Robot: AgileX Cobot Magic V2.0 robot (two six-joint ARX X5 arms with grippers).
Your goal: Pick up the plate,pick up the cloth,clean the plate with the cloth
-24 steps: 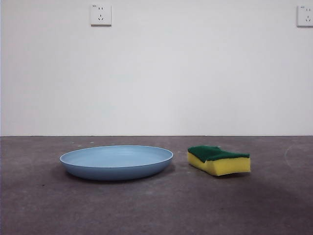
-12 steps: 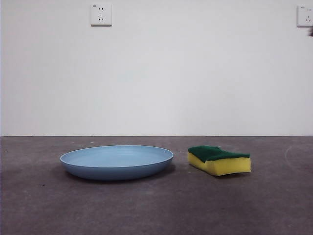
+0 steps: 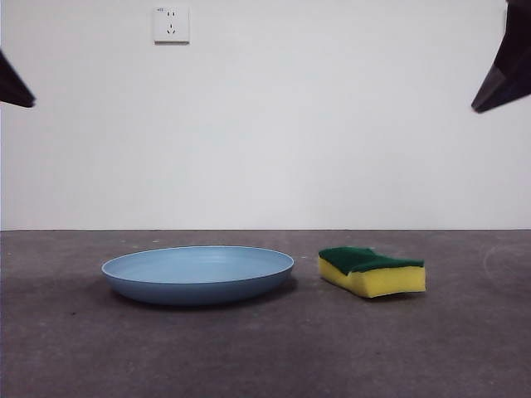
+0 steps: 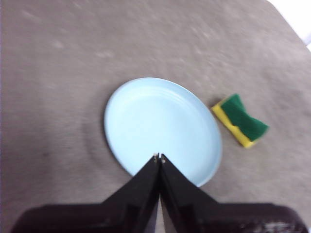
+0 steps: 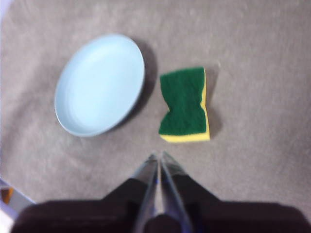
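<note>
- Front view: plate [image 3: 197, 274] lies on worktop [image 3: 265, 348], cloth [image 3: 372, 270] near at its 3 o'clock.
- Left pincer [image 4: 159, 158] closed above plate.
- Right pincer [image 5: 158, 156] closed, holding nothing.

Plate [image 3: 197, 274]: plain light blue. Sponge [image 3: 372, 271]: yellow foam, dark green top. Tabletop [image 3: 265, 348]: mottled grey-brown. Wall [image 3: 332, 124]: white.

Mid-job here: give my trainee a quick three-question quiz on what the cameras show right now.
1. True or false: the cloth lies inside the plate.
2. Which face of the cloth is up: A green, B yellow?
3. Are the left gripper and right gripper open or shut?

Key:
1. False; it lies beside the plate on the table, apart from it.
2. A.
3. Both shut, high above the things, holding nothing.
</note>
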